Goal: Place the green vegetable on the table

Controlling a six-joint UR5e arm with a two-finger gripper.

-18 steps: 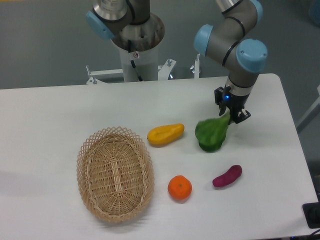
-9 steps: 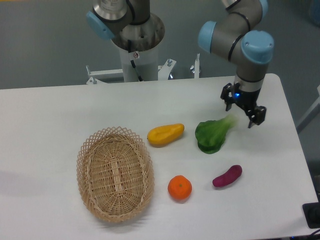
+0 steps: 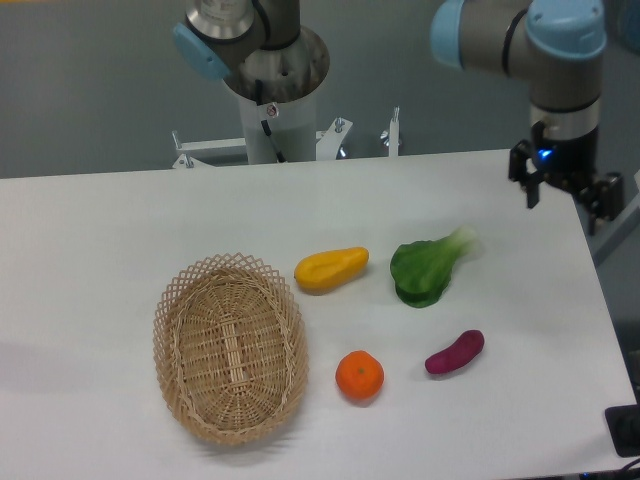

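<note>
An oval wicker basket [image 3: 229,345] is seen at the left part of the table [image 3: 120,225], and nothing is seen inside it. To the right of the basket, a yellow fruit [image 3: 331,269] is laid on the white surface. Below it, nearer to the front edge, an orange [image 3: 359,376] is placed. The green vegetable [image 3: 429,266] is found further right, near the yellow fruit but apart from it; it is lying flat on the table, with its pale stem directed up and to the right. A purple sweet potato [image 3: 454,352] is placed below the vegetable, apart from it. At the far right, the gripper [image 3: 566,196] is held above the table edge, well apart from the vegetable. Its two fingers are spread, and nothing is held between them.
</note>
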